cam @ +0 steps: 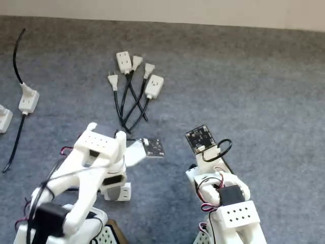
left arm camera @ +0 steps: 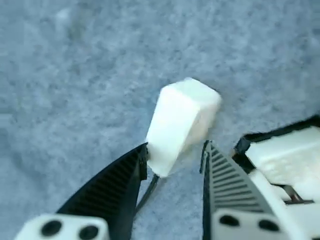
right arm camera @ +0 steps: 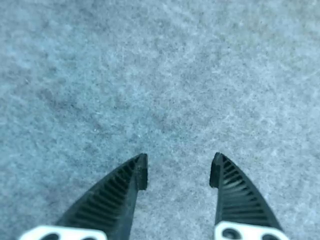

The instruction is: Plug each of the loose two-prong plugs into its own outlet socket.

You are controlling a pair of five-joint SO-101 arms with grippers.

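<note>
A white plug block point(left arm camera: 182, 117) with a black cord lies on the grey carpet, its near end between the fingers of my left gripper point(left arm camera: 175, 150). The jaws stand open, one finger point(left arm camera: 125, 185) touching the block's side and the other a little apart from it. My right gripper point(right arm camera: 178, 170) hangs open over bare carpet with nothing between its fingers. Farther out sits a bunch of black-corded pieces: two white outlet sockets point(cam: 123, 62) point(cam: 154, 85) and three two-prong plugs point(cam: 112, 80) point(cam: 137, 62) point(cam: 149, 68). Their cords run back under the left arm point(cam: 96, 152).
Another white socket point(cam: 28, 99) on a long black cable lies at the far left, with one more white piece point(cam: 2, 119) at the left edge. The right arm point(cam: 223, 198) stands at the near right. Open carpet spreads to the right and beyond.
</note>
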